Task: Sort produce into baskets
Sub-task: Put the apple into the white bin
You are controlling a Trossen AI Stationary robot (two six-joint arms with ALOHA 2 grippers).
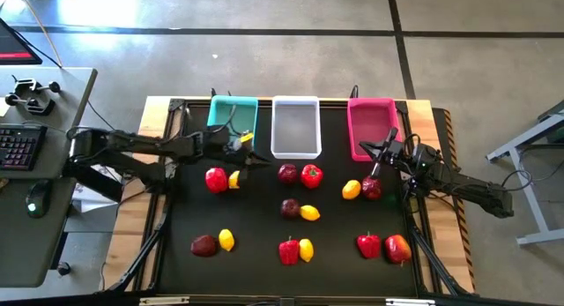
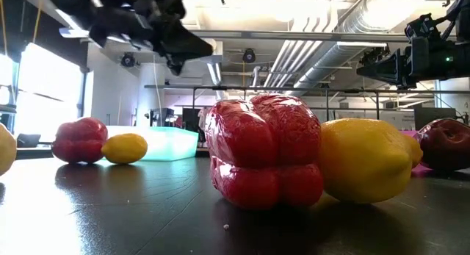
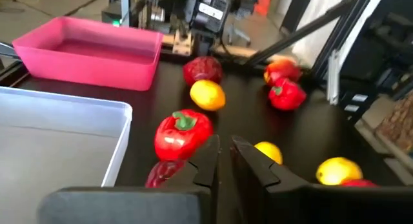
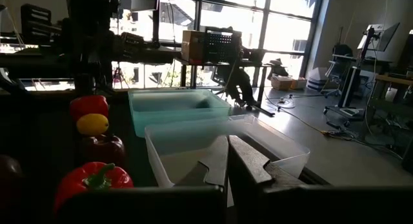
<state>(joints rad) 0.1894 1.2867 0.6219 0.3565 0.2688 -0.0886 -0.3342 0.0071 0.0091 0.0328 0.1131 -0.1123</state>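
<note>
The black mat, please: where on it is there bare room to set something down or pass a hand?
On the black mat, free patches lie between the maroon-and-lemon pair and the pepper-and-lemon pair, and between that pair and the right front pepper. The strip under the teal bin and pink bin is crowded by both arms and fruit.

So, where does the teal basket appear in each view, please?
High view: the teal basket is the leftmost of three baskets, at the top.
Low view: left of centre, behind a lemon.
Left wrist view: not in it.
Right wrist view: at the centre, beyond the white basket.
Shared landmark: the red pepper with that lemon beside it, seen in all views but the left wrist.
</note>
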